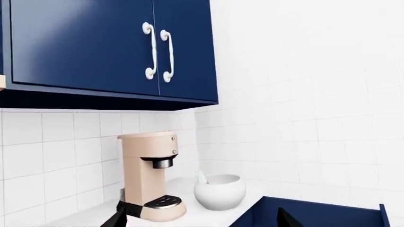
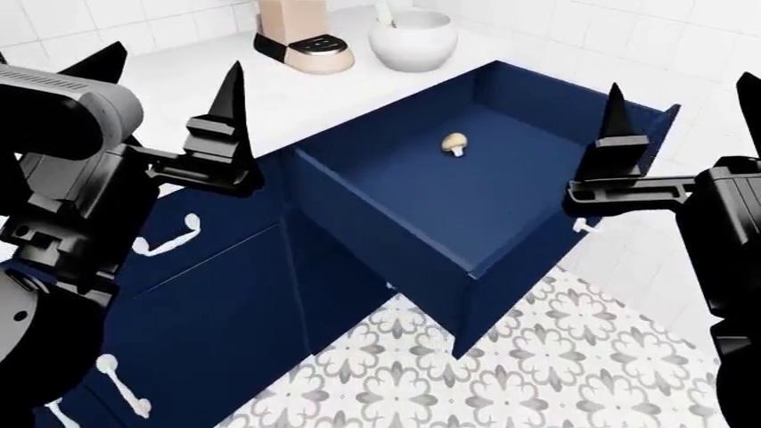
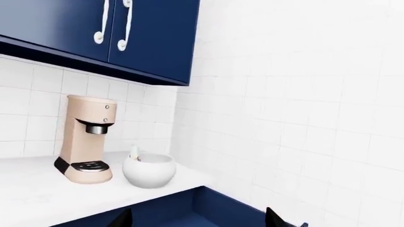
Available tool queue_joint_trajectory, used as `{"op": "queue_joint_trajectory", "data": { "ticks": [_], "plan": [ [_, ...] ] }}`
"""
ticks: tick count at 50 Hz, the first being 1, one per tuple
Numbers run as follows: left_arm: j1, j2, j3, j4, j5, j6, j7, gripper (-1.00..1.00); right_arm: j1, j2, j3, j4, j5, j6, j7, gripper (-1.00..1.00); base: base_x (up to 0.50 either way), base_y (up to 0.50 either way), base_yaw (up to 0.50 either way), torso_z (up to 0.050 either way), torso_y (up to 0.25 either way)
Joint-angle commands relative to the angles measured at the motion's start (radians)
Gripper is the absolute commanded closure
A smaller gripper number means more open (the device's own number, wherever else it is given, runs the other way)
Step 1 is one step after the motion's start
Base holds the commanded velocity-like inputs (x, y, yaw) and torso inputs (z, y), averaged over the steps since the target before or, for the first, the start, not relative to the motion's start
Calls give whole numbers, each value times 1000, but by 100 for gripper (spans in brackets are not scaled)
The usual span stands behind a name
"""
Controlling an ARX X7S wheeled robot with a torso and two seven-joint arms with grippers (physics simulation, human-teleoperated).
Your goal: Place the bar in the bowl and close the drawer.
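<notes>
The drawer (image 2: pixel 476 192) stands wide open; the bar (image 2: pixel 383 11) leans in the bowl (image 2: pixel 414 40). My left gripper (image 2: pixel 167 76) and right gripper (image 2: pixel 678 102) hover, fingers apart.

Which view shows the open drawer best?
The head view: the drawer shows pulled open, its whole flat navy inside visible with a small tan mushroom lying in it. The left wrist view catches only a corner of it, and the right wrist view only a strip along the frame's edge.
</notes>
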Motion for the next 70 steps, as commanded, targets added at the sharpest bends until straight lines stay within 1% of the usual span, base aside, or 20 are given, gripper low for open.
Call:
{"op": "queue_joint_trajectory", "data": {
  "ticks": [1,9,13,21,32,39,70],
  "plan": [
    [-1,-5,1,-2,-4,4,-4,-100,2,6,-8,-1,0,-5,5,-100,339,367,0,0,0],
    [12,-8,6,-6,4,18,1,-100,-3,7,-8,4,-5,-14,2,-100,339,367,0,0,0],
    [4,-10,5,-8,0,17,0,-100,12,16,-8,13,8,-6,15,-100,19,21,0,0,0],
    [-42,-22,5,-1,-29,-9,-8,-100,123,71,3,64,152,45,116,-100,0,0,0,0,0],
    [-148,-37,5,-2,-88,-80,-45,-100,241,147,6,140,300,66,219,-100,0,0,0,0,0],
    [-180,-44,5,-2,-107,-98,-57,-100,263,178,16,154,354,58,253,-100,16,-15,0,0,0],
    [-152,-54,14,1,-101,-64,-59,-100,244,200,28,151,344,33,254,-100,363,-336,0,0,0]
  ]
}}
